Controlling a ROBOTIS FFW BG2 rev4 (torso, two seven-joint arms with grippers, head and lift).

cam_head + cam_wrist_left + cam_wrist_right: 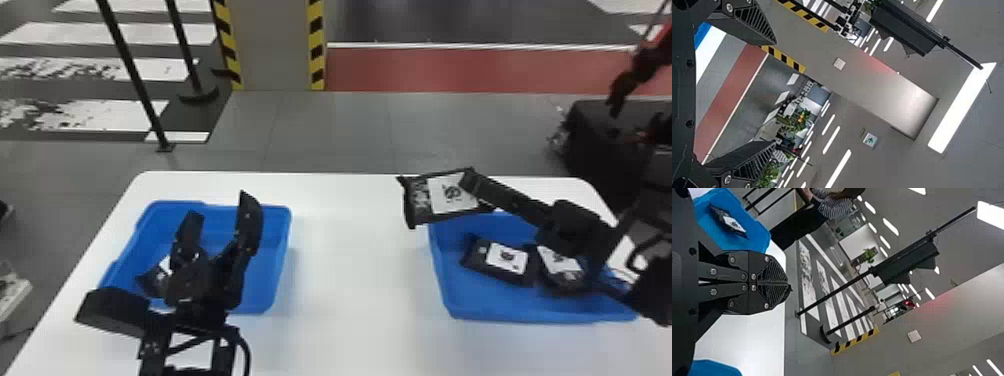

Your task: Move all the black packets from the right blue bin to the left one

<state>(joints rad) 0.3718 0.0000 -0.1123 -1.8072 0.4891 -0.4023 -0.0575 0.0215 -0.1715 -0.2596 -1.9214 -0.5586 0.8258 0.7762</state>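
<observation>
While the right gripper [471, 182] has narrow fingers on a black packet [420, 202], the left gripper's [220, 212] stand wide.
White table [360, 260] separates left bin [281, 240], right bin [442, 280]; packet, right of centre, tilted, white-labelled, overlaps table's far edge in view.

1 black packet [419, 202] with a white, dark-marked label hangs from the right gripper [470, 180], pinched near an edge, tilted, its label toward the head view, by the far left corner of the right blue bin [450, 295]. Inside that bin, 2 more packets [505, 257] lie side by side, white labels up, the right one partly covered. The left blue bin [267, 295], an open, shallow tub like the other, stands well apart from it and holds what seems to be 1 partly hidden packet, slightly tilted, white label showing.
</observation>
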